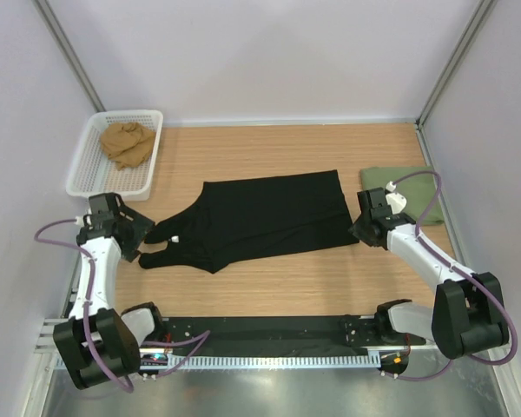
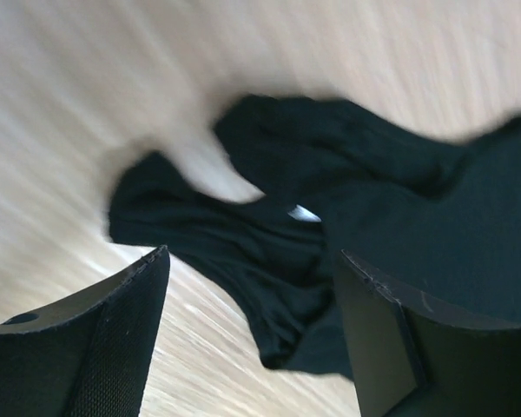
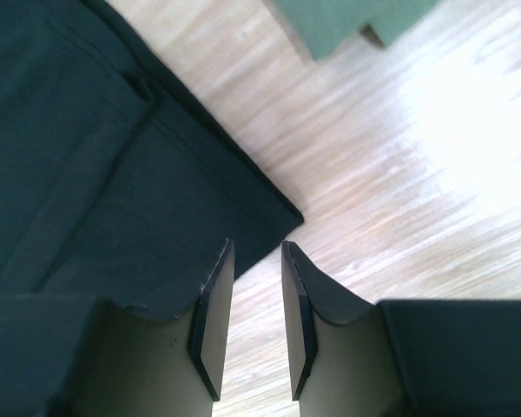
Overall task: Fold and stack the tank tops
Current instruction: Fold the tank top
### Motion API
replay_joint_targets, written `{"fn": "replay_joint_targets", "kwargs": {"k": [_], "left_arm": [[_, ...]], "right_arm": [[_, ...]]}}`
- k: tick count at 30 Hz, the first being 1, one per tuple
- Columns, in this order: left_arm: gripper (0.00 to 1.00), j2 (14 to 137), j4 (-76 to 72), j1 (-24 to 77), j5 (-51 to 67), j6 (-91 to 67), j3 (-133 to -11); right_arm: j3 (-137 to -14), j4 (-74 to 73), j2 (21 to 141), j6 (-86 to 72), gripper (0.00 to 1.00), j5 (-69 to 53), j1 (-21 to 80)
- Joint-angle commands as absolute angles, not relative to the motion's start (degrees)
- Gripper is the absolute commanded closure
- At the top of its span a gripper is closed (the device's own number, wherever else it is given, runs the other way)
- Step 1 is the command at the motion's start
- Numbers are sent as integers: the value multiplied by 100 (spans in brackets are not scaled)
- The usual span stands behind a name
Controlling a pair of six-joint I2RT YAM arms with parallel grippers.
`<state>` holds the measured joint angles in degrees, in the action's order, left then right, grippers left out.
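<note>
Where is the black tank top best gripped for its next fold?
At the shoulder straps, coming from the left, and the near hem corner, from the right: the black tank top lies flat, straps left, hem right, both ends free.

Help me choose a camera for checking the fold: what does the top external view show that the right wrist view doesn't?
Only top external: the whole black tank top with its straps, the white basket holding a tan cloth, and the left arm. Only right wrist: the right gripper close up, jaws slightly apart with nothing between them, near the top's corner. Both: the black tank top, the folded green top and the wooden table.
</note>
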<state>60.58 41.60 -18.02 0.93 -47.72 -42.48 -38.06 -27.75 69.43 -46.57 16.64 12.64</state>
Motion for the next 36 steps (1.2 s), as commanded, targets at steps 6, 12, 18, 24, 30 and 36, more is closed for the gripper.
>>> {"fn": "replay_joint_targets", "kwargs": {"k": [6, 12, 18, 24, 30, 36], "left_arm": [[47, 6047, 3771, -197, 712, -4780, -4597], [76, 6292, 3218, 982, 800, -5413, -4333], [78, 7065, 2927, 1739, 545, -5564, -4429], [69, 7584, 2900, 1889, 167, -5458, -4491], [66, 7848, 2778, 2039, 44, -5441, -4412], [67, 8103, 2759, 2048, -167, -5405, -4430]], "right_arm": [[-4456, -2497, 7163, -4052, 66, 1407, 1292], [-4597, -2426, 7479, -4078, 66, 1318, 1283], [-4544, -2321, 7585, -4078, 67, 1248, 1283], [-4509, -2303, 7550, -4061, 66, 1195, 1292], [-4474, -2268, 7559, -4052, 66, 1187, 1283], [-4430, -2250, 7576, -4052, 66, 1178, 1292]]}}
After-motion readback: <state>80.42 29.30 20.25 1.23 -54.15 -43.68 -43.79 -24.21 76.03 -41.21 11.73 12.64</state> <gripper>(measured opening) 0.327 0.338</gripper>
